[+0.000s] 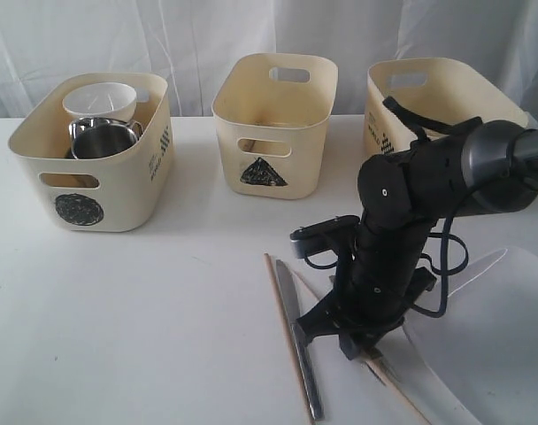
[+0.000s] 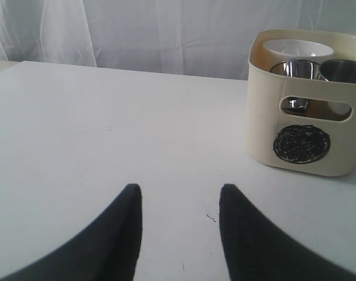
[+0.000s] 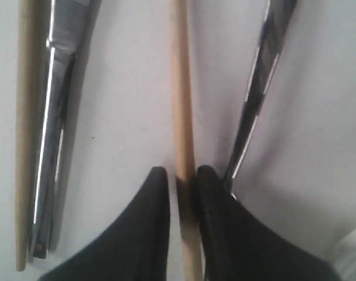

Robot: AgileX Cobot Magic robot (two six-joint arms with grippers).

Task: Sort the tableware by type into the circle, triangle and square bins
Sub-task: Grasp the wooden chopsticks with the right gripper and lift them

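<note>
My right gripper is down at the table, shut on a wooden chopstick that lies flat between its fingers. In the exterior view this gripper is low at the front right, and that chopstick pokes out beneath it. A second chopstick and the steel knife lie side by side just to its left. A steel utensil handle rests close beside the held chopstick. The circle bin holds a white bowl and steel mugs. My left gripper is open over bare table.
The triangle bin stands at the back middle and the square bin at the back right, partly behind my right arm. A large white plate lies at the front right, next to the right gripper. A white curtain hangs behind.
</note>
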